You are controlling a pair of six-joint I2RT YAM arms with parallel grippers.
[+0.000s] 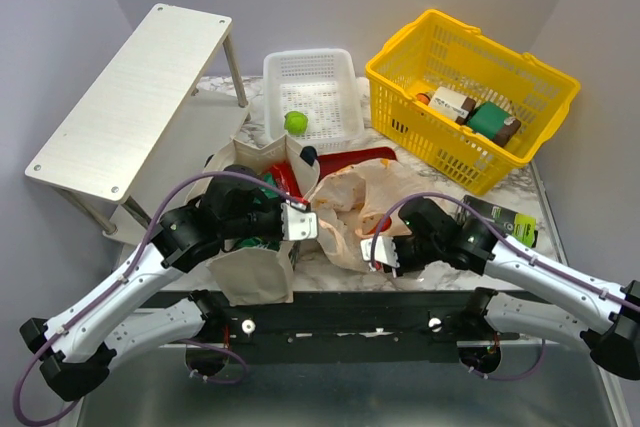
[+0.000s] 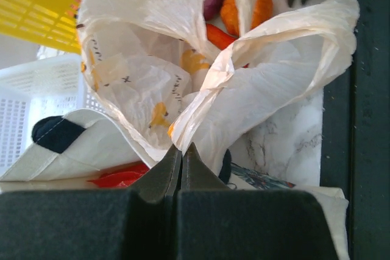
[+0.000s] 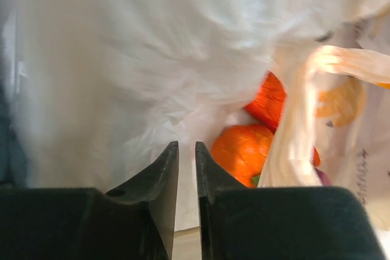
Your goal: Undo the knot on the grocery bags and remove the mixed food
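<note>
Strand of plastic bag [image 2: 262,108] pinched btwn L fingers [image 2: 159,178]; R fingers [image 3: 159,178] still part open by film.

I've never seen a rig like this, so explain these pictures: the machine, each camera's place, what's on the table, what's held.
Two robot arms, bolted side by side, each end in a two-finger gripper. The wide picture comes from a camera above and behind; the other two look out from each wrist. On the table: a canvas tote, a thin plastic bag holding orange food, a yellow basket, a white basket and a shelf. The left gripper is shut, pinching the plastic bag. The right gripper is nearly closed against it; it isn't gripping yet.
</note>
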